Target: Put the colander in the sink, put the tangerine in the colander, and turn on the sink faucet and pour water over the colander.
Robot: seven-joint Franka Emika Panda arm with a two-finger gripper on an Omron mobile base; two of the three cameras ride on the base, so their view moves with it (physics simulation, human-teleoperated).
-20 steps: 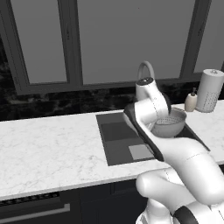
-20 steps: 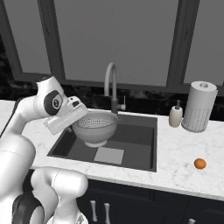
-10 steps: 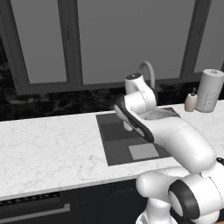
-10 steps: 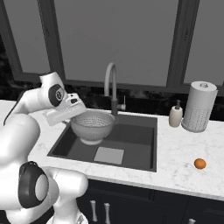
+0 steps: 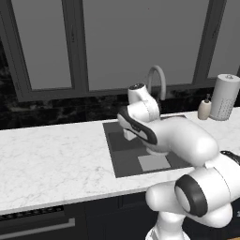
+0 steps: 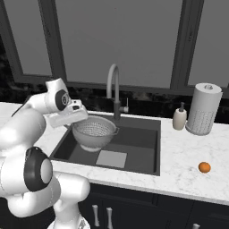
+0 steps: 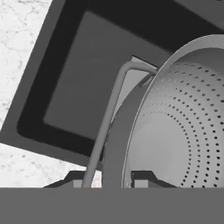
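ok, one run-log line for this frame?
gripper: shut on silver perforated metal colander rim | colander: over dark grey sink | small orange tangerine: on counter

A white marble tabletop (image 5: 51,161) runs under tall grey windows (image 6: 118,42) with dark frames. Behind it is a black marbled backsplash (image 5: 56,112). Dark cabinet doors (image 6: 134,210) with pale handles sit below.

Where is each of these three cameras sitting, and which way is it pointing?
Left base view: behind the arm to its left, facing the sink and faucet; the white arm rises from the lower right.
Right base view: behind to its right, facing the same sink; the arm holds the colander over the basin, the tangerine on the counter.
Hand view: on the hand, looking along the gripper at the colander's rim and the basin.
Both base views share the sink, faucet and soap dispenser.
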